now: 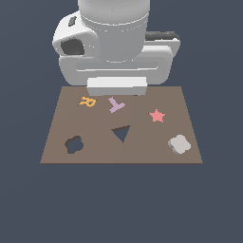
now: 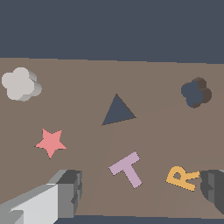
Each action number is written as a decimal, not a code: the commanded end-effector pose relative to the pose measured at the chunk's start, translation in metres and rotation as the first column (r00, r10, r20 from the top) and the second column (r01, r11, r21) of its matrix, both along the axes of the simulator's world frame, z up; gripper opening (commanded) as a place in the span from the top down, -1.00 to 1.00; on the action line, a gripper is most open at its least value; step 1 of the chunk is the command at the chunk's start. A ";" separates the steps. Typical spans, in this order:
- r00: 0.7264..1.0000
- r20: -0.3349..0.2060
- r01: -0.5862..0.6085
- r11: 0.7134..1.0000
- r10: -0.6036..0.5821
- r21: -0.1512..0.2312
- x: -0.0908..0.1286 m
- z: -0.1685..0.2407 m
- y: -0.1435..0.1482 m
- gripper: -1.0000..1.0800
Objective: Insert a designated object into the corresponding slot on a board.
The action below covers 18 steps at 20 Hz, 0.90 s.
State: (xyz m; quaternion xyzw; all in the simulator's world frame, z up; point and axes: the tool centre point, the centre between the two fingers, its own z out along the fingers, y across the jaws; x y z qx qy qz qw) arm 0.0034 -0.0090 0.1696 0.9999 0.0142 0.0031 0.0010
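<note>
Altogether four blocks (image 1: 179, 144), two cut-outs (image 1: 73, 144).

Single arm (image 1: 114, 42) positioned at far side of scene, wrist pointing downward. Gripper (image 2: 140, 192) fingers (image 2: 65, 192) spread wide apart, holding nothing.

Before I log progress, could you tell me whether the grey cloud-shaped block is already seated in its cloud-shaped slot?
No, the grey block lies on the board near the exterior view's right edge, far from the empty cloud-shaped slot.
</note>
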 end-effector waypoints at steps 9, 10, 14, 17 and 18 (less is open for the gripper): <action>0.999 0.000 -0.036 0.999 0.036 0.001 0.010 -0.010 0.013 -0.92; 0.999 -0.001 -0.045 0.999 0.045 0.001 0.013 -0.012 0.017 -0.92; 0.996 -0.001 -0.094 0.996 0.094 0.002 0.026 -0.026 0.036 -0.92; 0.990 -0.002 -0.141 0.990 0.141 0.002 0.038 -0.039 0.054 -0.92; 0.987 -0.002 -0.158 0.987 0.158 0.003 0.042 -0.043 0.061 -0.92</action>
